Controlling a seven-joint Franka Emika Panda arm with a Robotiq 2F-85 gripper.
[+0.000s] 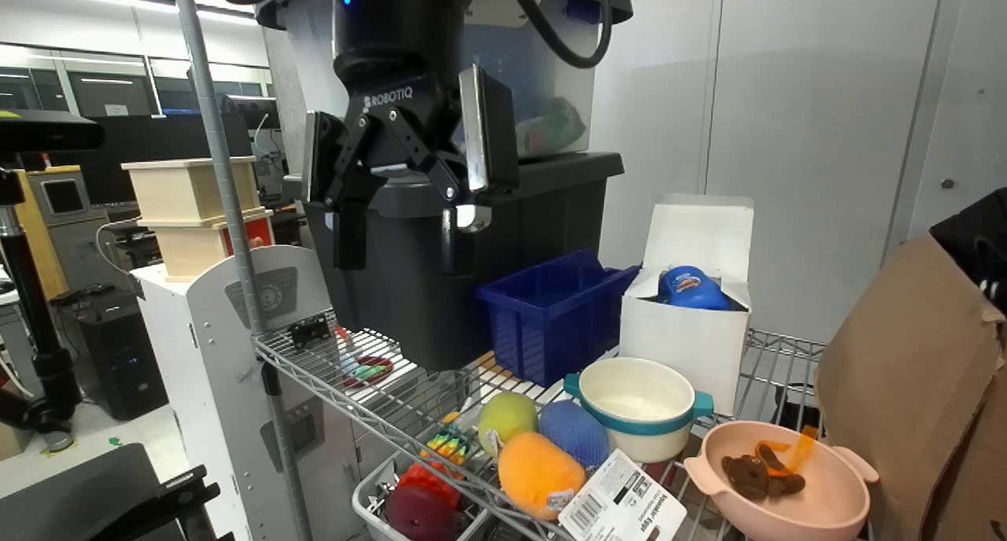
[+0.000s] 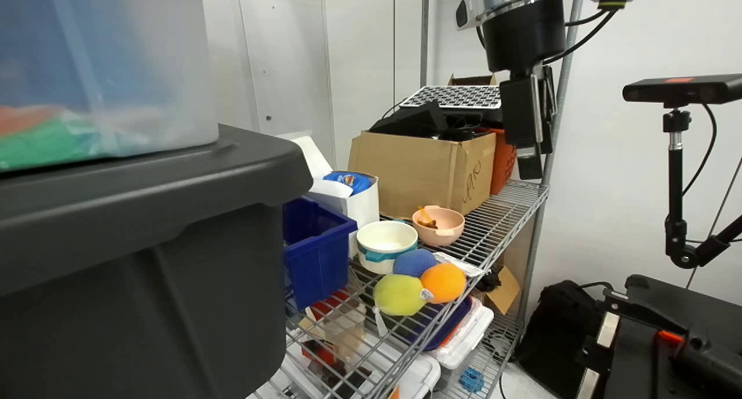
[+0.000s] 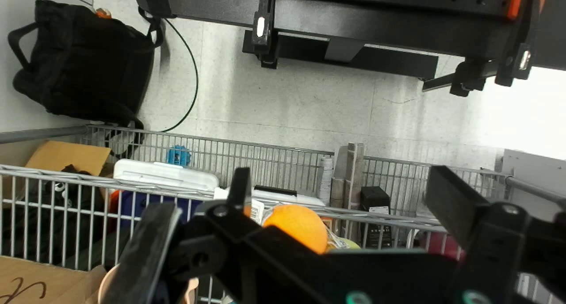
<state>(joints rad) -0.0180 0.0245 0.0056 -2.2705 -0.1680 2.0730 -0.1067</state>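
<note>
My gripper hangs in the air higher than the wire shelf, its fingers wide apart and pointing down. Nothing is between them in the wrist view, where the gripper shows against the floor. Lower down, an orange plush, a yellow-green plush and a blue plush lie together at the shelf's front edge. Beside them lies a white label card. Behind is a cream pot with a teal band and handles. A pink bowl holds a small brown item with an orange strip.
A dark blue bin and an open white box with a blue item stand on the wire shelf. Large black totes and a cardboard box flank them. A metal post rises at the shelf's corner.
</note>
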